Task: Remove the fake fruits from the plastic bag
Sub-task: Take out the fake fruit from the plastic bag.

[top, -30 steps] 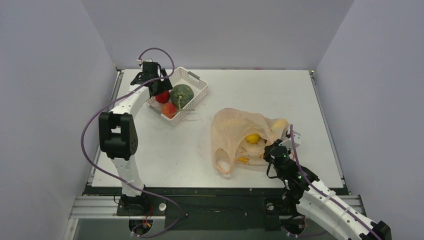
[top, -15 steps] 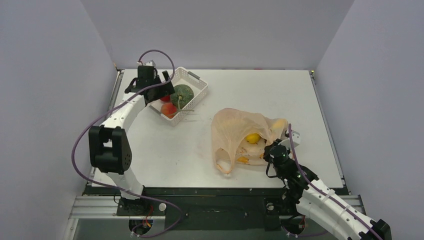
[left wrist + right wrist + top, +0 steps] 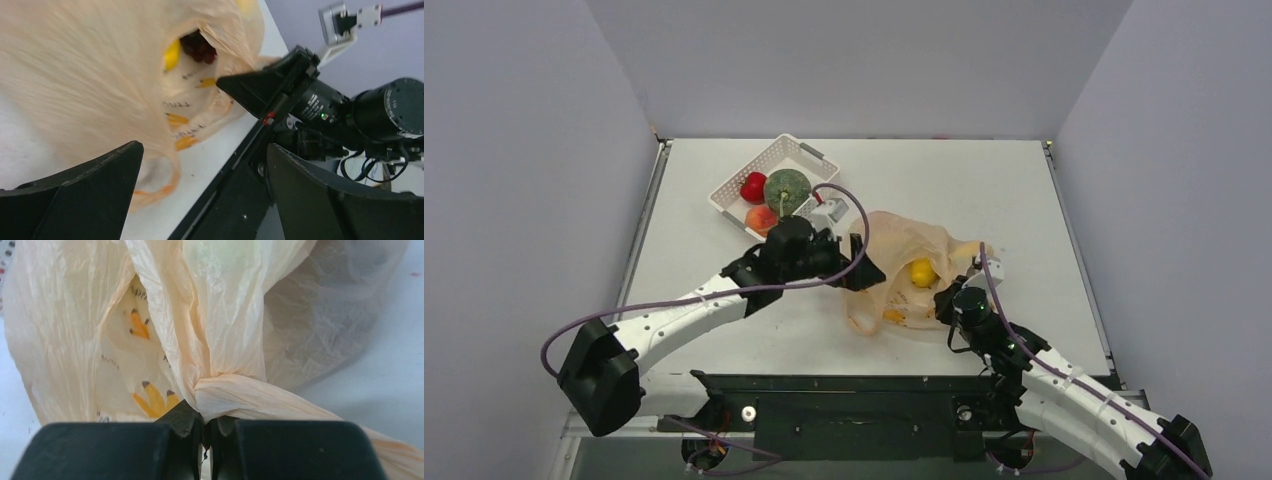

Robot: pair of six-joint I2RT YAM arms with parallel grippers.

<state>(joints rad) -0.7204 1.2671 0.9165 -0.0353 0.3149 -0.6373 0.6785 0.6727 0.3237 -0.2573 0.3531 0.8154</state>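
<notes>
Right gripper (image 3: 206, 432) pinches bag (image 3: 225, 340); left gripper (image 3: 202, 165) gapes at its mouth. Next: reach yellow fruit (image 3: 921, 272), 3 o'clock

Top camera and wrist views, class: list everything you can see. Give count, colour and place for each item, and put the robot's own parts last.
table: one, white, under everything
basket: one, white latticed, far left part of the table
red apple: one, red, in the basket
green melon: one, dark green, in the basket
peach: one, orange-pink, in the basket
plastic bag: one, translucent pale orange, right of the table's centre
yellow fruit: one, yellow, inside the bag
grape bunch: one, dark purple, inside the bag
left gripper: one, black, open at the bag's left side
right gripper: one, black, shut on a gathered fold of the bag
</notes>
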